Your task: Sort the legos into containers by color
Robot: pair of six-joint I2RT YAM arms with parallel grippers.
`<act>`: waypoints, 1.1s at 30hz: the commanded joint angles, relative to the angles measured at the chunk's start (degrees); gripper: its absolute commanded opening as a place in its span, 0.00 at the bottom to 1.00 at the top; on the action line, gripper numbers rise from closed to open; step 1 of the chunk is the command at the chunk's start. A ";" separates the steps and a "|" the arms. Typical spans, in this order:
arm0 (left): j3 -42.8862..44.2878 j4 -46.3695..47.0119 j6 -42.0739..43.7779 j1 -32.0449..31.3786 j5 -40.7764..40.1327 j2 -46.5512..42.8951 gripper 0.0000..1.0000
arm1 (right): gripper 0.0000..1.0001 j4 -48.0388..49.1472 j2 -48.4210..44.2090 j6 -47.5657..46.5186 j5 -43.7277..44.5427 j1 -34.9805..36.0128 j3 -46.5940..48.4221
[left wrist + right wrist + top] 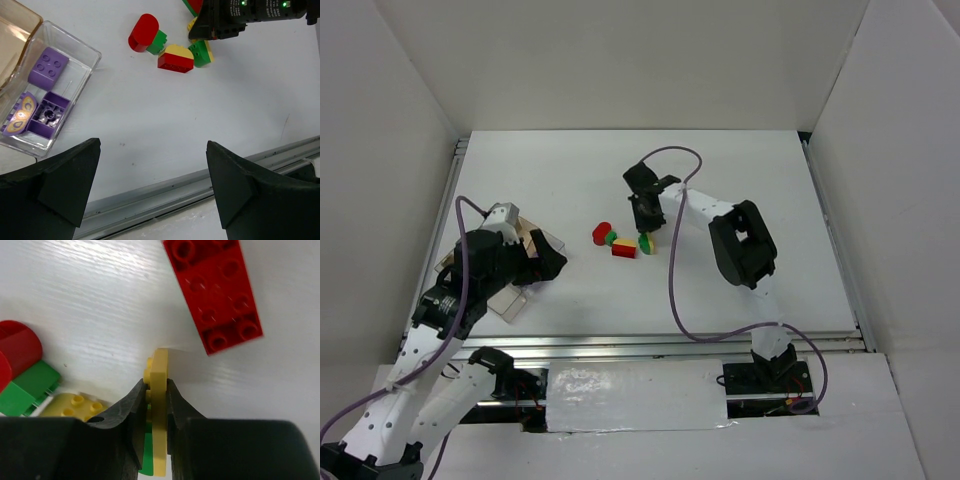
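Pinched narrow in the right gripper (157, 388): a thin yellow lego (160, 365), held edge-on among the loose pile near the middle of the table (570, 180). Cannot tell whether touching the surface or just above it. Close beside it, a yellow rounded brick (75, 402), a green brick (30, 387) and a red rounded brick (17, 347); a little farther off, a flat red plate (216, 295).

Judged as the start of a lift. Raise straight up first, so as not to drag the neighbours. Hold the pinch firm, since so slim a piece could swivel between the fingertips. Then carry left to the clear tray (82, 47) at the table's left side. Purple bricks (47, 67) fill one compartment, so pick another; cannot tell what lies in the brownish compartment (15, 30) next to it. Mind the left gripper (152, 175), spread wide, holding nothing, hovering just beside the tray and likely to crowd the approach. Release low, inside the walls, to stop a bounce.
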 commanded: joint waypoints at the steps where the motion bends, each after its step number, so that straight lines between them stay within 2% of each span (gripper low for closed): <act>1: -0.79 3.80 2.05 -0.20 4.67 -0.45 1.00 | 0.00 -0.33 -8.51 4.07 5.13 -0.23 -2.14; 4: -1.76 5.91 3.02 -0.29 10.73 -0.88 0.99 | 0.00 -1.74 -14.92 9.17 11.00 0.12 -4.77; 9: -3.52 12.05 4.43 -0.29 22.85 -1.94 1.00 | 0.00 3.60 -31.88 18.66 14.81 2.67 -18.47; 10: -4.04 13.11 4.34 -0.38 26.62 -2.55 1.00 | 0.00 4.49 -36.69 21.46 16.12 4.94 -22.40; 15: -6.33 21.98 0.04 -0.72 32.09 -2.56 0.99 | 0.00 6.78 -47.44 30.01 23.51 13.55 -28.42; 17: -7.82 29.88 -2.68 -1.51 36.21 -1.07 0.99 | 0.00 7.05 -50.70 31.76 25.17 15.59 -28.77; 20: -7.48 35.86 -3.05 -6.77 33.62 1.66 0.99 | 0.00 5.30 -52.64 33.87 28.77 19.36 -26.24; 24: -4.33 37.47 -0.85 -11.79 27.73 5.70 0.99 | 0.00 -3.20 -51.59 36.60 37.89 25.78 -20.35; 28: -2.29 38.08 -0.67 -13.64 24.90 11.23 0.99 | 0.00 -5.52 -50.19 38.36 40.65 29.39 -18.31; 33: -0.89 37.83 0.03 -14.44 20.60 12.56 0.99 | 0.00 -4.73 -50.18 38.81 41.71 32.47 -18.05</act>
